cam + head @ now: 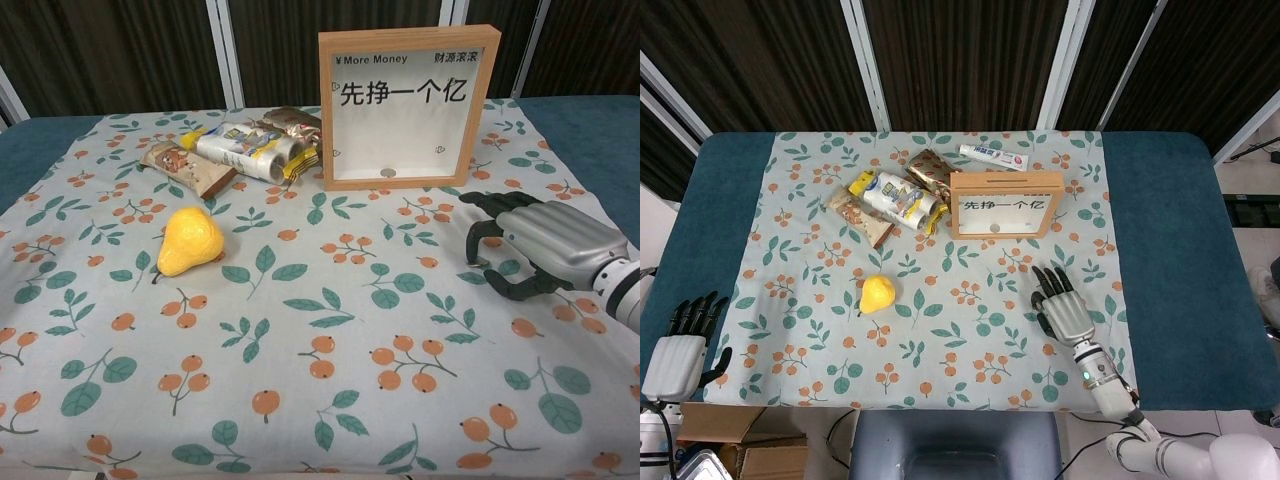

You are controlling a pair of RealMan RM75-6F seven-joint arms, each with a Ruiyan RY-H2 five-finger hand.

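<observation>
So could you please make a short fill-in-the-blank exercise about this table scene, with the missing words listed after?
1. The fruit lying alone on the floral cloth is a yellow ____.
2. The right hand rests nearest the wooden ____, with its fingers curled downward.
3. The left hand sits at the table's ____ edge, holding nothing.
4. The snack packets lie to the ____ of the wooden box.

Missing words: pear; box; left; left

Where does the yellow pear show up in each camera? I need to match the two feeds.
Head view: the yellow pear lies left of centre on the floral cloth.
Chest view: pear at left, mid-height.
Shared landmark: the wooden framed sign, beyond it to the right.
</observation>
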